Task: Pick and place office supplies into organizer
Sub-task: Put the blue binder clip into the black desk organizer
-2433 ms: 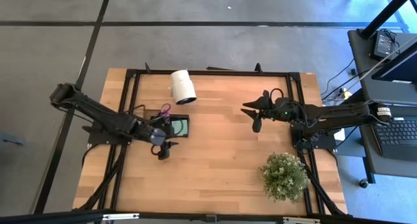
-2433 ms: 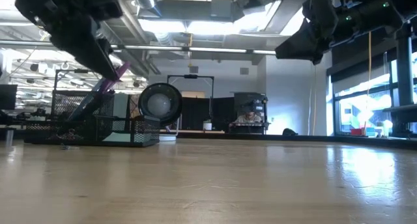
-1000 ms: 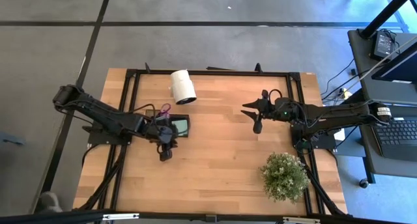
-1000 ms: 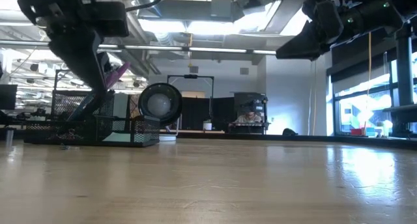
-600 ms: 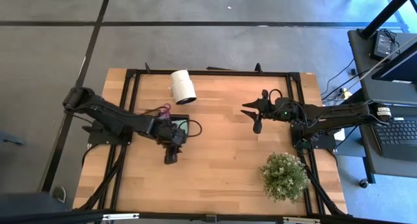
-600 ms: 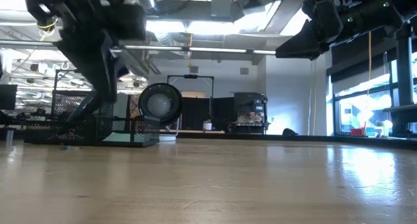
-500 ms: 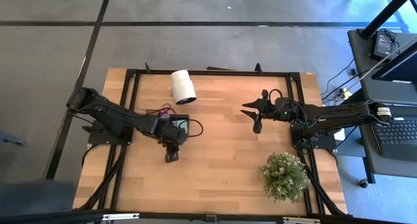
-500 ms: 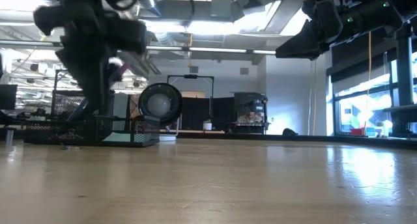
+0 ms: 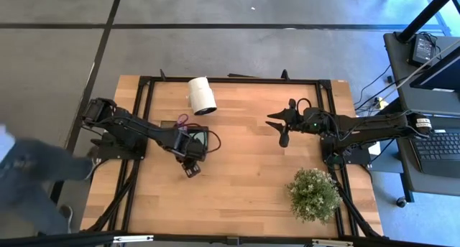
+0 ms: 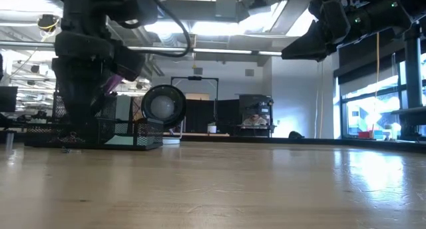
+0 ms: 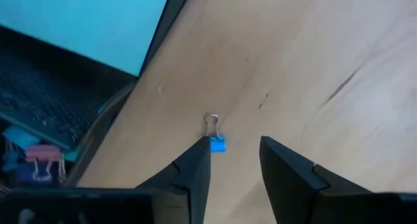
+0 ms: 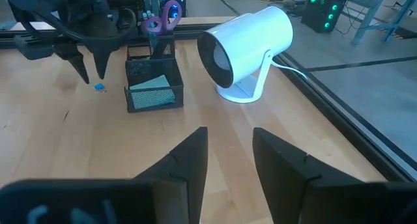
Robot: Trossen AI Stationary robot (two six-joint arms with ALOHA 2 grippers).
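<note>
The left gripper (image 11: 234, 152) is held low over the table (image 9: 244, 175), fingers apart and empty. A blue clip (image 11: 217, 143) lies on the wood just beside one fingertip, not gripped. The organizer (image 12: 153, 84) stands close by, a green pad (image 12: 151, 84) in its front compartment and purple scissors (image 12: 171, 12) upright behind. The right gripper (image 12: 228, 152) is raised well apart from it, fingers parted and empty, facing a white lamp (image 12: 251, 45).
</note>
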